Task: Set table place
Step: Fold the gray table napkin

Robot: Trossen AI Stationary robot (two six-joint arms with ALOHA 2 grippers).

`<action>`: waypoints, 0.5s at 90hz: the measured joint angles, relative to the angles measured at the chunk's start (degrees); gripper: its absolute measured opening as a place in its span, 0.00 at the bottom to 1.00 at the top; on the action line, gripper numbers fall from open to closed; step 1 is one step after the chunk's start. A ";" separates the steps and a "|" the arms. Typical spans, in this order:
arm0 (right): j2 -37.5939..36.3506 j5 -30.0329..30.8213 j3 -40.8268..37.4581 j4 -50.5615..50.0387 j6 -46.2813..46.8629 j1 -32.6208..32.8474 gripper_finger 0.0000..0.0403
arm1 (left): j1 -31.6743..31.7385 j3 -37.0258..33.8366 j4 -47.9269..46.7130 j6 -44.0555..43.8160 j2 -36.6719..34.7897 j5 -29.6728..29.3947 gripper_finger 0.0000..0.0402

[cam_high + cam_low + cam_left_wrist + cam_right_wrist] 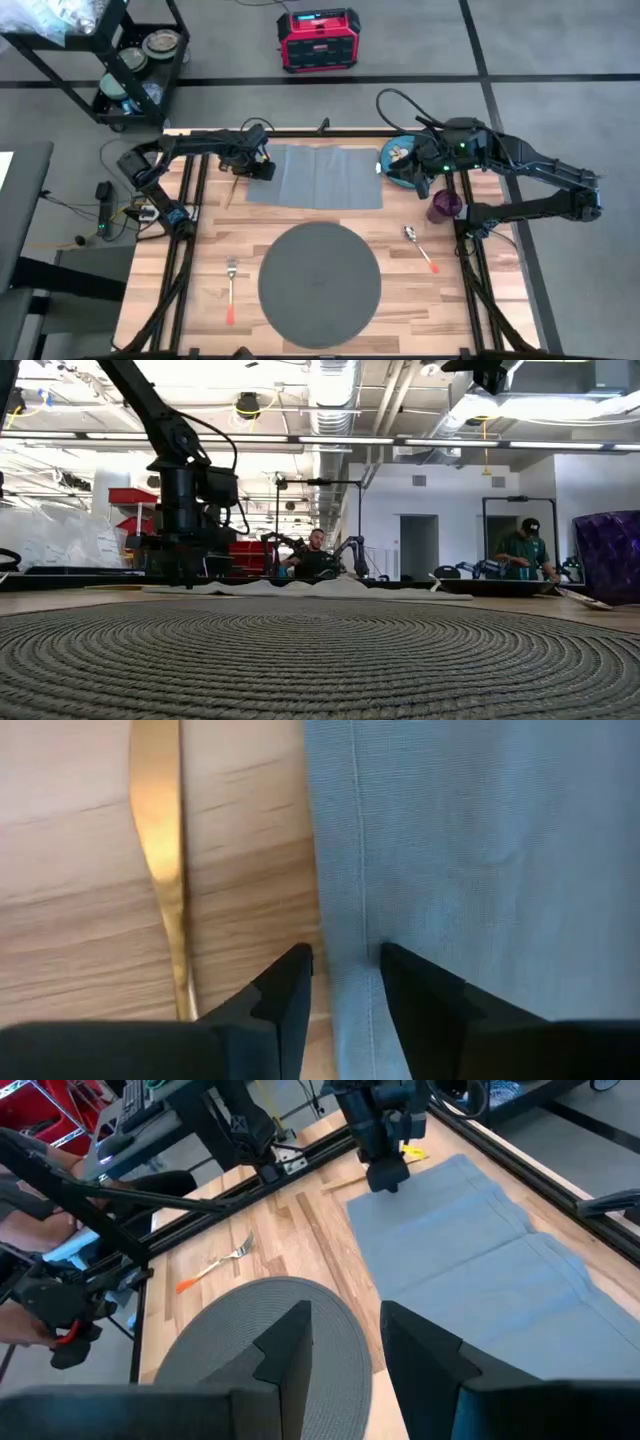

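Left end effector (262, 168), fingers apart, straddles the soft, limp napkin's (318, 176) left edge; pinch the hem there.

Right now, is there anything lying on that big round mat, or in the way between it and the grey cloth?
Nothing visible does. The round placemat is bare, and only open table lies between it and the napkin. The left tool sits at the napkin's edge; the fork and spoon lie off to the sides.
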 joint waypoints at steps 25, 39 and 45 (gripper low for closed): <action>0.00 0.00 0.00 0.02 -0.09 0.00 0.27 | -0.04 -0.07 1.05 1.28 0.24 1.44 0.04; 0.00 0.00 0.00 0.02 -0.08 0.00 0.27 | -0.04 -0.11 0.44 2.08 -0.11 2.06 0.00; 0.00 0.00 0.00 0.02 -0.07 0.00 0.27 | -0.04 -0.15 0.03 2.13 -1.13 2.06 0.00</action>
